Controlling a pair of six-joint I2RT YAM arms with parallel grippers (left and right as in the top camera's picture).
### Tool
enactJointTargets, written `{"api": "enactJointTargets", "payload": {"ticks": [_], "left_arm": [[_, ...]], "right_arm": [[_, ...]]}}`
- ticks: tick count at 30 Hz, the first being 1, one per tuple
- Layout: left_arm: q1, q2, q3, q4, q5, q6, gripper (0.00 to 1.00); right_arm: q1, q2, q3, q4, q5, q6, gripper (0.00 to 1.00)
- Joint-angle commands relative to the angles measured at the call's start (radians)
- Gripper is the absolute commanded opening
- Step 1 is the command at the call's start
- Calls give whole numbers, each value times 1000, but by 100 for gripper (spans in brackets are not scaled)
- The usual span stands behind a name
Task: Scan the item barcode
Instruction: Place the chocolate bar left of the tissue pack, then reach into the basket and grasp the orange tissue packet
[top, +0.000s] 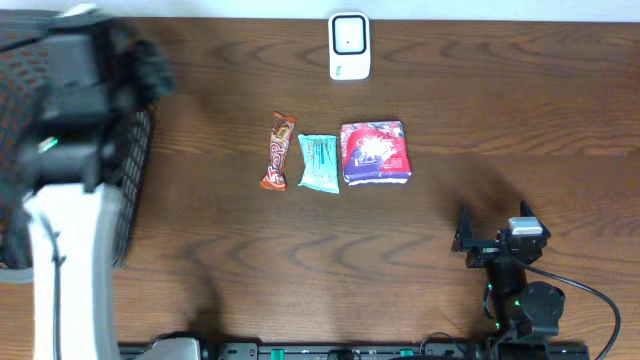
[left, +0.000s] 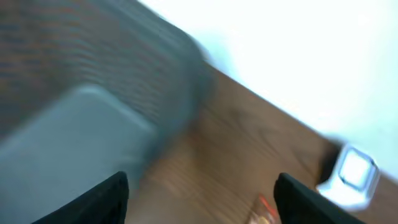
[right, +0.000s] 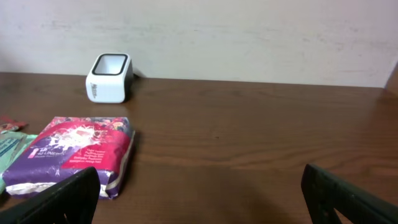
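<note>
Three items lie in a row mid-table: an orange-red candy bar (top: 278, 151), a teal packet (top: 319, 162) and a purple-pink packet (top: 374, 153). The white barcode scanner (top: 349, 45) stands at the far edge. My left gripper (left: 202, 186) is open with nothing between its fingers, over the left side near the grey basket (top: 135, 170); its view is motion-blurred and shows the scanner (left: 354, 174) and a tip of the candy bar (left: 264, 208). My right gripper (right: 199, 186) is open and empty, low at the near right, with the purple-pink packet (right: 78, 152) ahead to its left.
The grey mesh basket takes up the table's left edge, under the left arm (top: 70, 150). A blurred grey surface (left: 68, 143) shows in the left wrist view. The right arm's base and cable (top: 530, 300) sit at the near right edge. A pale wall runs behind the table.
</note>
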Motion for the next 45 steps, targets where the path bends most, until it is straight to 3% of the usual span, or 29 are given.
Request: {"api": "enactJointTargets", "payload": {"ticks": [1,6,7,13,21,34,45], "left_arm": [[163,-55,6,-31,-41,-5,76],[328,-56,-5,-61,-41,-5,78],[339,-50,-10,-61,-41,-5,87],[373,9,-52,-68,-41,-4,100],[379,75,-56,-163,-133,-8,98],[494,166,-57,-232,-138,-78,98],[517,359,-57,-417,-135,-271,98]], "right_arm": [[-3,-2,-2,-4,1,-14,99],[-3,-2,-2,-4,1,-14,99],[-3,-2,-2,-4,1,-14,99],[-3,-2,-2,-4,1,-14,99],[-3,-2,-2,-4,1,-14,99],[-3,-2,-2,-4,1,-14,99],[-3,-2,-2,-4,1,-14,99]]}}
